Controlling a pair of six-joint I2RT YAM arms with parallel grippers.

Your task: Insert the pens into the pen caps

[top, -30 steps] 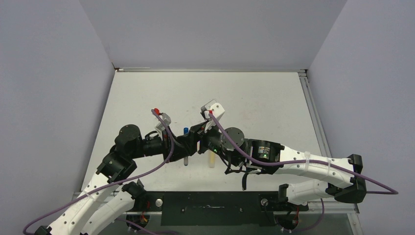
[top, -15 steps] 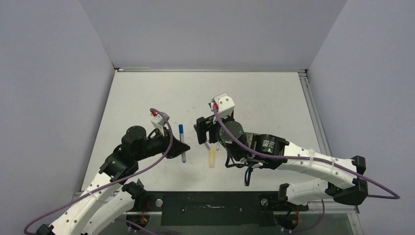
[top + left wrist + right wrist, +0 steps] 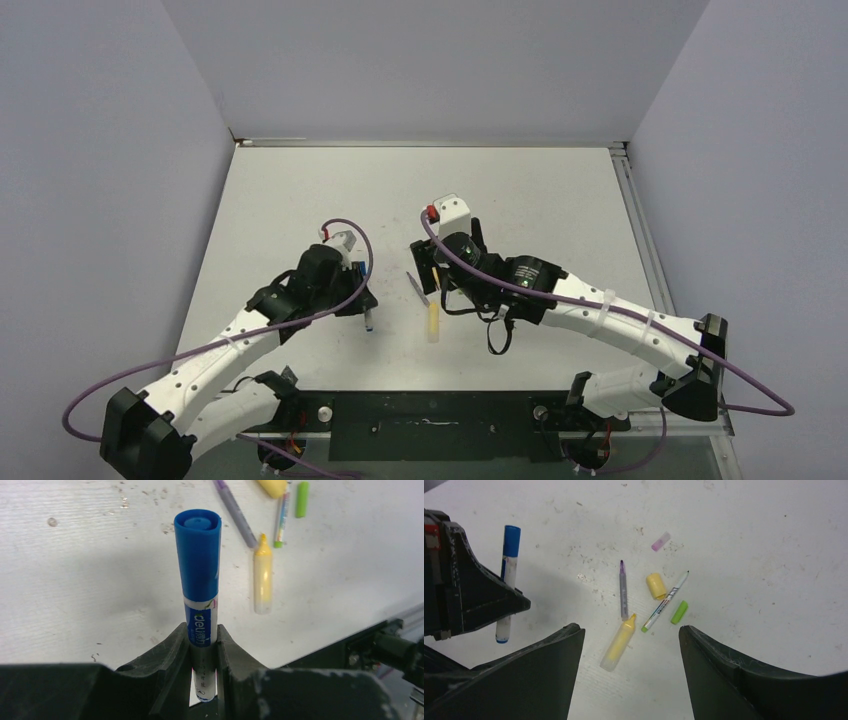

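Fingers of your left gripper (image 3: 203,645) clench the white-grey pen (image 3: 201,622) low on its barrel, so the end wearing the blue cap (image 3: 197,555) stays clear; that pair looks seated. Your right gripper (image 3: 630,630) hangs spread and empty above the rest, likely ready to drop. The yellow marker (image 3: 618,644), purple pen (image 3: 623,587) and grey-green pen (image 3: 665,602) lie close together, with the yellow cap (image 3: 656,586), green cap (image 3: 679,612) and pink cap (image 3: 661,541) loose beside them on the scuffed white tabletop (image 3: 764,555), between plain pale walls (image 3: 420,60).

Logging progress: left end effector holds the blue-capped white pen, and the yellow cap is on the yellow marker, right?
No: right wrist view shows the short yellow tube cap loose, apart from the thick yellow marker. Left end effector holds the blue-capped white pen.
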